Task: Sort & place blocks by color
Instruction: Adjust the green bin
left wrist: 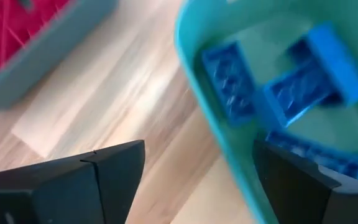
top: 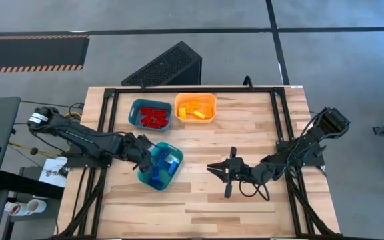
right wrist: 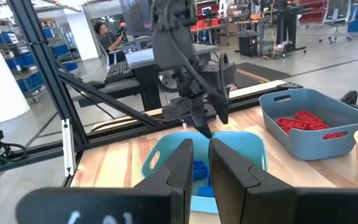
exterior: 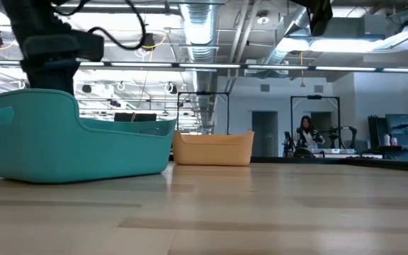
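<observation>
The left gripper (top: pixel 143 155), fingers spread astride the teal tray's rim (top: pixel 143 175), seemingly steadied the blue blocks (top: pixel 164 162), while the right gripper (top: pixel 220 170) hung nearly closed and empty above the worktop (top: pixel 199 207).

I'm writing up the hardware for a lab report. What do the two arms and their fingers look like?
Both arms are dark, near-black jointed links. The left arm shows a pale cylindrical part near its base, with thin cables trailing beside it. The right arm has dark cabling looping below it. The left gripper has broad, flat, matte dark fingers. The right gripper has similar dark fingers, with faint pale markings on the body behind them.
</observation>
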Action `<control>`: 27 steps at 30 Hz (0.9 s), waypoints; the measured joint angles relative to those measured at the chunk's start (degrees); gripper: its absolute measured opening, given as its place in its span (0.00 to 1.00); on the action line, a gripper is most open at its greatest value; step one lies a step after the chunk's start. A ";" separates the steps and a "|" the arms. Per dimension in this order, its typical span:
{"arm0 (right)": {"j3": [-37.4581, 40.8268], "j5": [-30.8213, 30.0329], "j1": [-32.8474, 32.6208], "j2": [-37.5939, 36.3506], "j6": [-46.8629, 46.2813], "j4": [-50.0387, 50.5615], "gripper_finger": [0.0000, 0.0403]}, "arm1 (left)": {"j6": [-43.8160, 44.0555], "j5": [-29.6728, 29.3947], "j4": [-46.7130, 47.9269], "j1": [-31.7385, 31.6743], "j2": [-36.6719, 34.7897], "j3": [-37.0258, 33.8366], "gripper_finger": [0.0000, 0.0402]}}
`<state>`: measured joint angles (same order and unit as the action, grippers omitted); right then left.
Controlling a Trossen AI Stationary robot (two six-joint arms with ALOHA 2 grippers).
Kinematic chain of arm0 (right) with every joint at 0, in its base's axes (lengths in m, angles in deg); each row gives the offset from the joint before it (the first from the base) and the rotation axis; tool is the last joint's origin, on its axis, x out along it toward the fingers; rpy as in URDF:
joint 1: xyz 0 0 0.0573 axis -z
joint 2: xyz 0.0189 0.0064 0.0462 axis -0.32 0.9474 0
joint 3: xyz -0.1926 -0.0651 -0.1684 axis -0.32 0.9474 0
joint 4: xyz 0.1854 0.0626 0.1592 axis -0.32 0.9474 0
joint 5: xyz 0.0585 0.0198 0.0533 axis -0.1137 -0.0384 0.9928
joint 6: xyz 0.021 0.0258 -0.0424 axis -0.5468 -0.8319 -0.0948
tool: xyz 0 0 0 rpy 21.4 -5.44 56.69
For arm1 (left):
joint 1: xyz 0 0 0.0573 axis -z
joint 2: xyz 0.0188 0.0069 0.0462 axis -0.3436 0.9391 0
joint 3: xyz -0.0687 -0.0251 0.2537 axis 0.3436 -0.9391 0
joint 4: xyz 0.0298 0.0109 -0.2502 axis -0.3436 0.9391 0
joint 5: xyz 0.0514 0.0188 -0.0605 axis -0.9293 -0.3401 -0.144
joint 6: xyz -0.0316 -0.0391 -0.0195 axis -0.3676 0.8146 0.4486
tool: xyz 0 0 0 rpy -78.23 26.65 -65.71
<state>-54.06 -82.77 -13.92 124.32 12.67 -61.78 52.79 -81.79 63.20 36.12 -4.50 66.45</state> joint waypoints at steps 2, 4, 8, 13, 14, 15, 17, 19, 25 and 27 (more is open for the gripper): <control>0.02 0.00 0.00 -0.02 0.00 -0.02 0.18 | 0.34 0.70 -0.19 -0.17 0.04 -1.29 0.70; 0.02 0.00 0.00 -0.02 0.00 -0.02 0.18 | 0.46 0.59 -0.28 -0.26 0.04 -2.22 0.69; 0.02 0.00 0.00 -0.02 -0.02 -0.02 0.18 | -1.02 2.22 -2.35 -0.23 0.04 -3.74 0.66; 0.02 -0.02 0.00 -0.02 -0.02 -0.02 0.18 | -6.77 4.48 -5.51 -0.25 0.04 -4.89 0.49; 0.02 -0.02 0.00 -0.02 -0.02 -0.04 0.18 | -7.94 4.46 -6.12 -0.25 0.04 -4.87 0.43; 0.02 -0.02 0.00 -0.03 -0.02 -0.02 0.18 | -9.18 4.51 -6.88 -0.25 0.04 -4.87 0.36; 0.02 -0.02 0.00 -0.04 -0.02 -0.02 0.18 | -12.05 4.41 -8.48 -0.31 0.04 -4.87 0.21; 0.02 -0.02 0.00 -0.04 -0.02 -0.02 0.18 | -14.76 4.19 -11.21 -0.79 0.04 -4.87 0.07; 0.02 -0.04 0.00 -0.04 -0.07 -0.02 0.18 | -31.36 5.43 -21.06 -4.40 0.04 -4.87 0.01; 0.02 -0.04 0.00 -0.04 -0.07 -0.01 0.18 | -35.22 6.52 -24.16 -6.12 0.04 -4.82 0.00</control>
<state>-54.04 -82.81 -13.92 124.28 12.60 -61.79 17.57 -75.27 39.04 30.00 -4.45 61.63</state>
